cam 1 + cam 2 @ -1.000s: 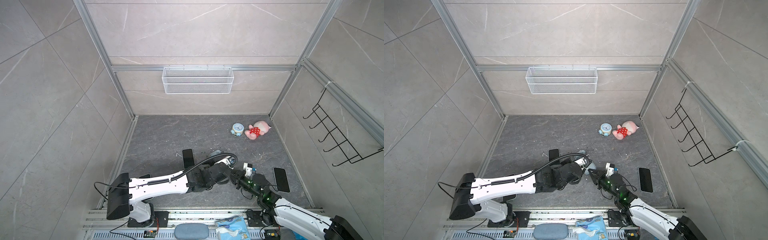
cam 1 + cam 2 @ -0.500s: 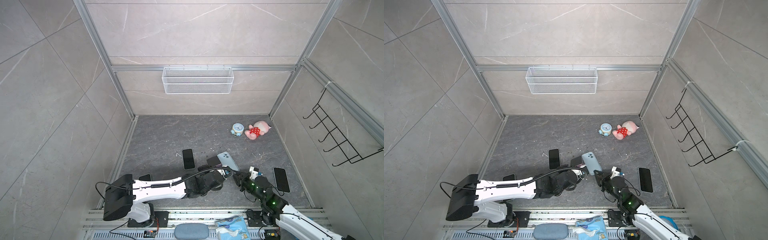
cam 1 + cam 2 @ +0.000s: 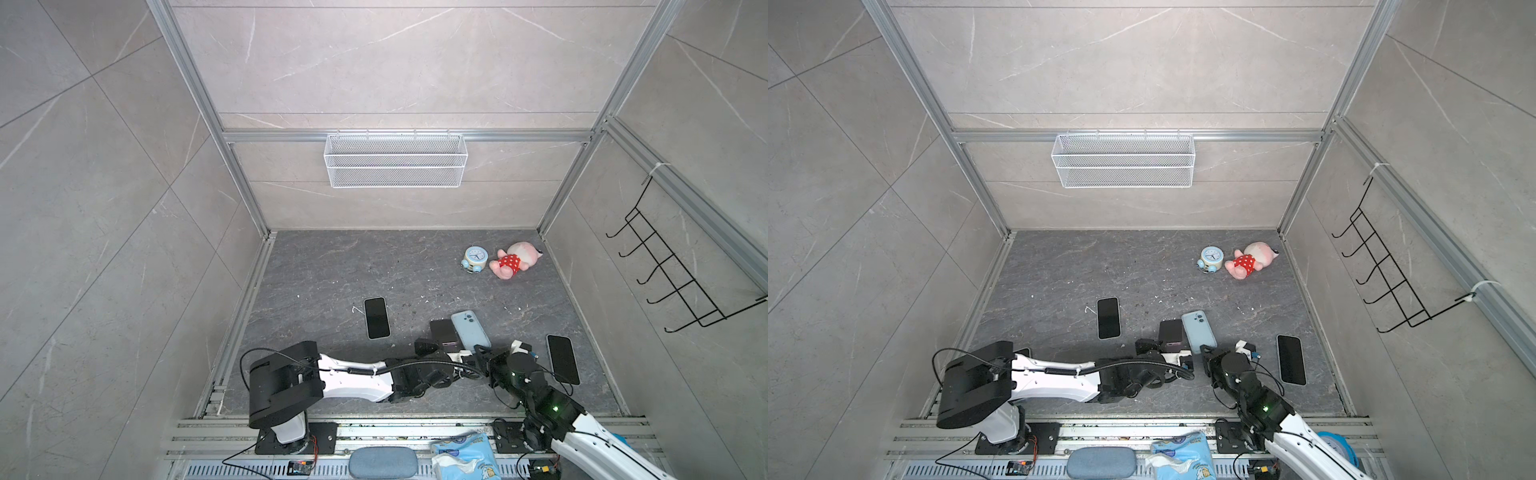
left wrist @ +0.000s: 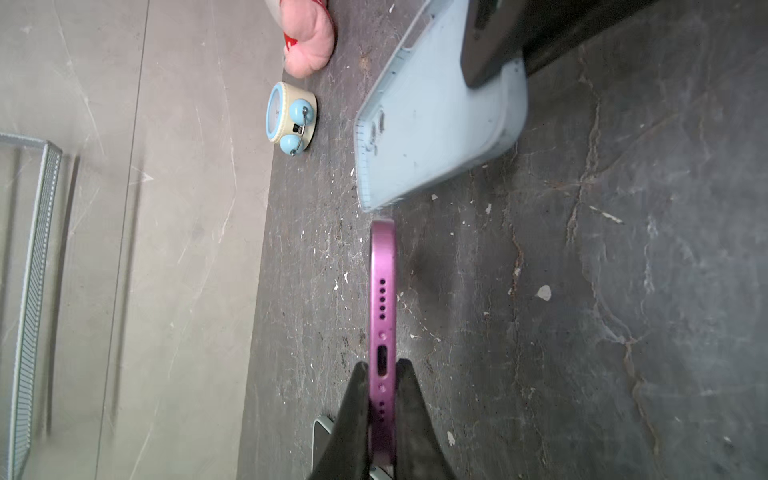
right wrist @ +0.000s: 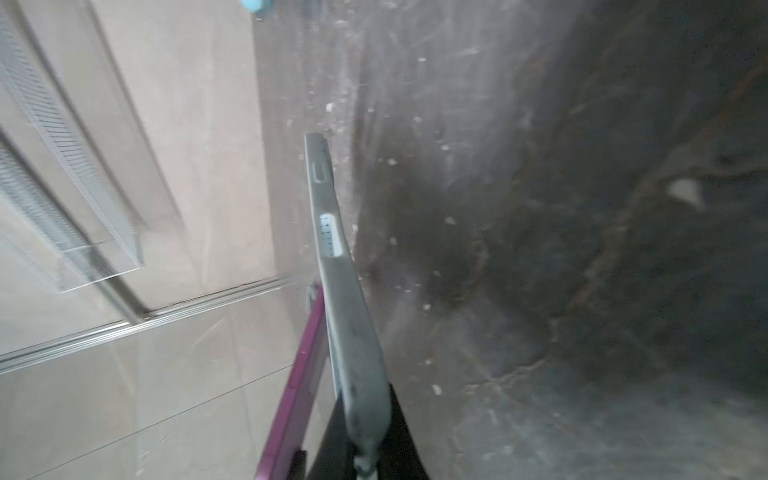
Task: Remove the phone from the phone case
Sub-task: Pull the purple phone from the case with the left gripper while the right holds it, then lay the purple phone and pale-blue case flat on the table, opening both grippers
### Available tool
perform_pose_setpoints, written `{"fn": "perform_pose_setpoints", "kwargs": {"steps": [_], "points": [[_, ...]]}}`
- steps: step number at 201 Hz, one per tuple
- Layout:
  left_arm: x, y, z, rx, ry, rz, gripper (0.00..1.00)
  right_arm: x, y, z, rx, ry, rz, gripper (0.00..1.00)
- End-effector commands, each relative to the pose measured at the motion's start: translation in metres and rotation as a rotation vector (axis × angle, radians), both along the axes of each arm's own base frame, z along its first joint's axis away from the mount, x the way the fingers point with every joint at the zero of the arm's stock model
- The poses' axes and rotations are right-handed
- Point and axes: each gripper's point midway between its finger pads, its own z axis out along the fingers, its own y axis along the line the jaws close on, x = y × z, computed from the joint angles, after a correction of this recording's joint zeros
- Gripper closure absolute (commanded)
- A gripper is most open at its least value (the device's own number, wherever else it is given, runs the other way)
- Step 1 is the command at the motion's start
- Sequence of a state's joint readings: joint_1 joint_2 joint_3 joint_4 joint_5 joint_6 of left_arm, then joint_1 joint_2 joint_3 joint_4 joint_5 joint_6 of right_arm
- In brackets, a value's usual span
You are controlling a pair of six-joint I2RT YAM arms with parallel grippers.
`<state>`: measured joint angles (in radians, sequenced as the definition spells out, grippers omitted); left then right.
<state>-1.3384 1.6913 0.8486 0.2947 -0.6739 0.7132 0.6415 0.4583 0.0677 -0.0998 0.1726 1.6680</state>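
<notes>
The left gripper (image 4: 382,368) is seen shut tight on the bottom edge of the purple phone (image 4: 383,286), right at its charging port. The right gripper (image 5: 365,409) is nearly shut, and one end of the pale blue phone case (image 5: 353,332) is pinched in it. In a top view the phone (image 3: 441,330) is shown bare, with the phone case (image 3: 470,328) held just beside it at 3 o'clock. A black phone (image 3: 377,318) is laid flat at 9 o'clock, and a second black phone (image 3: 563,359) at 4 o'clock. An alarm clock (image 3: 473,259) and a plush toy (image 3: 515,259) are found at 1 o'clock. Print on the tissue pack (image 3: 461,457) is too small to be read.
</notes>
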Motion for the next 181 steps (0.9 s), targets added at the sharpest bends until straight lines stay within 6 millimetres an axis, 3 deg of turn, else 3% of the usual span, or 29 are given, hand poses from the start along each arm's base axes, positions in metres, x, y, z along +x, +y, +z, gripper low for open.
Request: {"fn": "perform_pose_setpoints", "kwargs": {"steps": [1, 63, 109, 147, 181], "points": [[0.007, -0.021, 0.027, -0.093, -0.097, -0.025, 1.0, 0.014, 0.007, 0.013, -0.003, -0.015, -0.005, 1.0], [0.011, -0.017, -0.01, 0.018, -0.096, -0.037, 1.0, 0.035, 0.017, -0.013, 0.023, 0.05, -0.043, 1.0], [0.016, -0.006, -0.039, 0.111, -0.084, -0.032, 1.0, 0.04, 0.011, -0.017, 0.01, 0.065, -0.074, 1.0], [0.022, -0.002, -0.051, 0.164, -0.109, 0.001, 1.0, 0.039, 0.013, -0.014, 0.011, 0.063, -0.057, 0.95], [0.025, 0.0, -0.052, 0.175, -0.111, 0.029, 0.79, 0.036, 0.013, -0.014, 0.006, 0.066, -0.044, 0.83]]}}
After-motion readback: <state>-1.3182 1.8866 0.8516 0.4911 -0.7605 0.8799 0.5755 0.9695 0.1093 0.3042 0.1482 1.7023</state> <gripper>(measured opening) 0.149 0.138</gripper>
